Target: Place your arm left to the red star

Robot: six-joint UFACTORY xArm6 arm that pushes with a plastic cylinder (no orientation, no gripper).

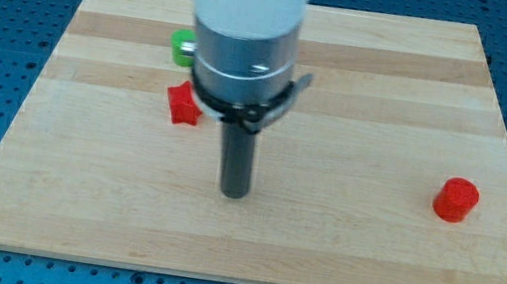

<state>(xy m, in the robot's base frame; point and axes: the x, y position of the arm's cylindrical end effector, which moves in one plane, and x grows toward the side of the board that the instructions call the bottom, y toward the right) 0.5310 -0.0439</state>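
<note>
None of the goal met: my tip (pixel 235 194) stands lower-right of the red star (pixel 182 104), not left; no jaws fitted.

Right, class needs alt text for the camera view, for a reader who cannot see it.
My tip rests on a wooden board, below and to the view's right of a red star. A green block sits partly hidden behind the arm, and a red cylinder stands far right.

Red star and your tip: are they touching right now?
Apart. The camera view shows my tip resting on bare board toward the view's bottom and right of the red star, with a plain strip of wood between them.
</note>
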